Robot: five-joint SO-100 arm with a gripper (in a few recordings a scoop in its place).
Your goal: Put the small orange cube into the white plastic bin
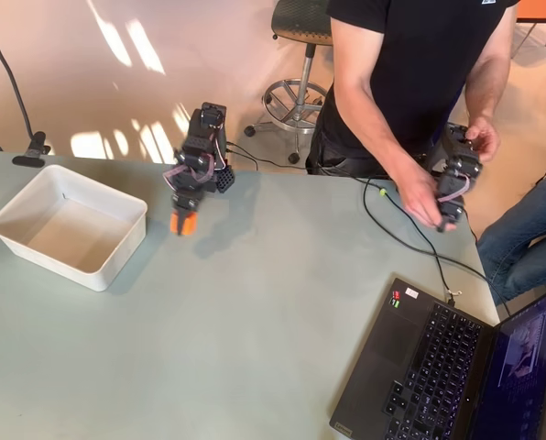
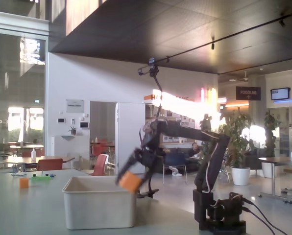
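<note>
Nearest the overhead camera, a laptop [image 1: 456, 367] lies at the table's [image 1: 255, 348] lower right corner, well apart from the bin [image 1: 68, 225]. One bin sits at the table's left, open side up, with nothing seen inside. Just right of the bin, one gripper [image 1: 183, 223] hangs with its fingers clamped on the cube [image 1: 183, 224]. In the fixed view the cube [image 2: 131, 181] is held off the table, level with the bin's [image 2: 99, 203] rim and close to its right wall; whether it is past the rim cannot be told. Judging from this, the bin lies to the gripper's left in the overhead view, so the coming move is likely a short carry that way before release. A second small orange block [image 2: 23, 182] sits far beyond the bin in the fixed view. Farthest, a person [image 1: 410, 82] stands behind the table.
</note>
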